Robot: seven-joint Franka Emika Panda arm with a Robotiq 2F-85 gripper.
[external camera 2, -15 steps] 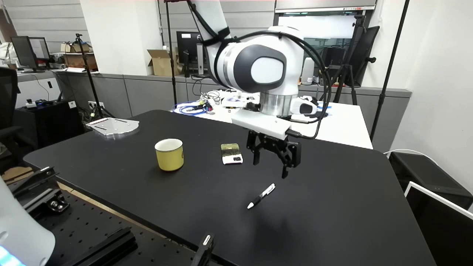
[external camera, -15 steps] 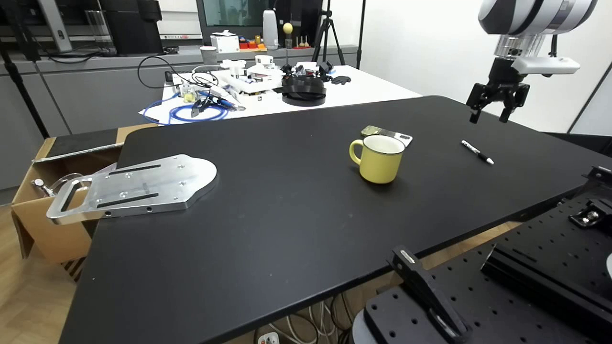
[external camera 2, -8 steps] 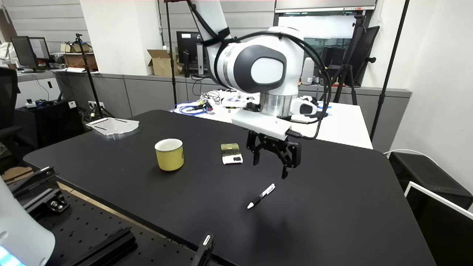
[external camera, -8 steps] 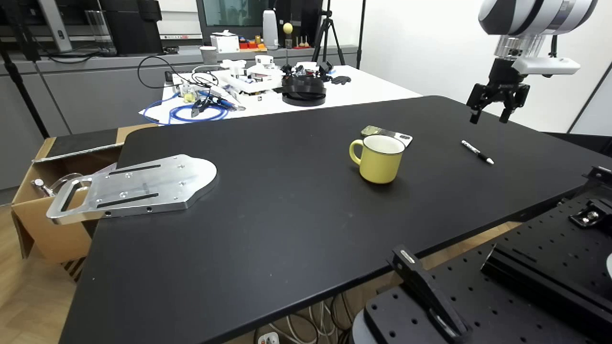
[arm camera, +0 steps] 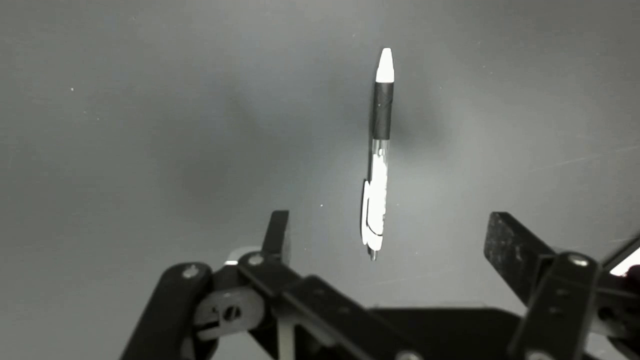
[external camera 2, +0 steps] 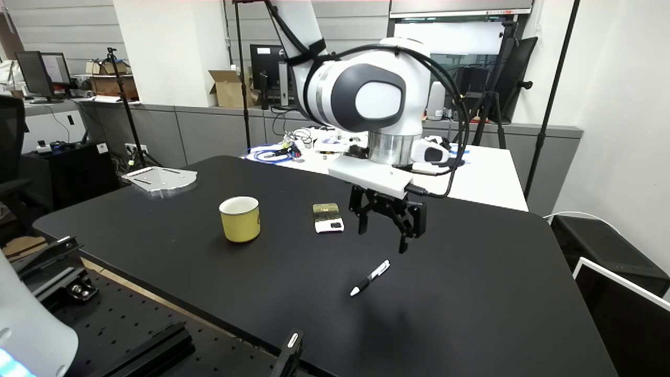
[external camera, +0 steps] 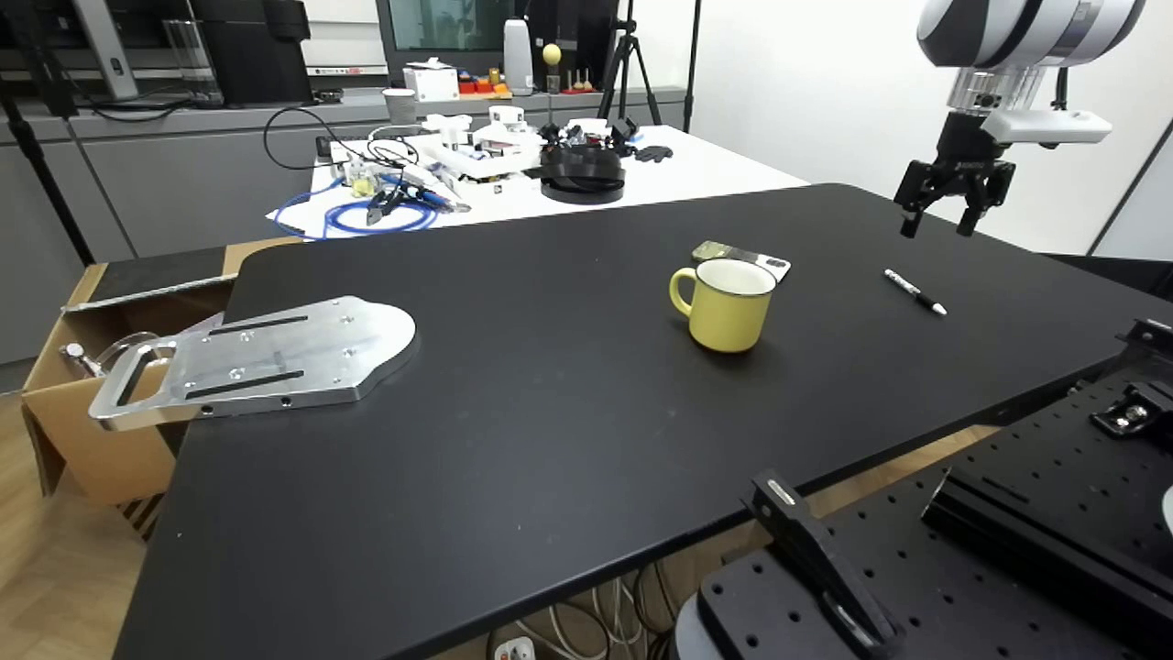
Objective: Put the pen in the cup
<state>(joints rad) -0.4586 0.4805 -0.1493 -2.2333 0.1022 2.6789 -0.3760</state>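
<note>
Pen [arm camera: 380,150] lies outside the upright yellow cup [external camera: 730,318].

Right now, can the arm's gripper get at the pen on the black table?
Probably yes: the gripper hangs open above the table, and in the wrist view nothing lies over or against the pen. It would likely need to lower first.

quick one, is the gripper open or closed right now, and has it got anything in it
Gripper: open, jaws well apart, holding nothing; the pen lies on the table.
</note>
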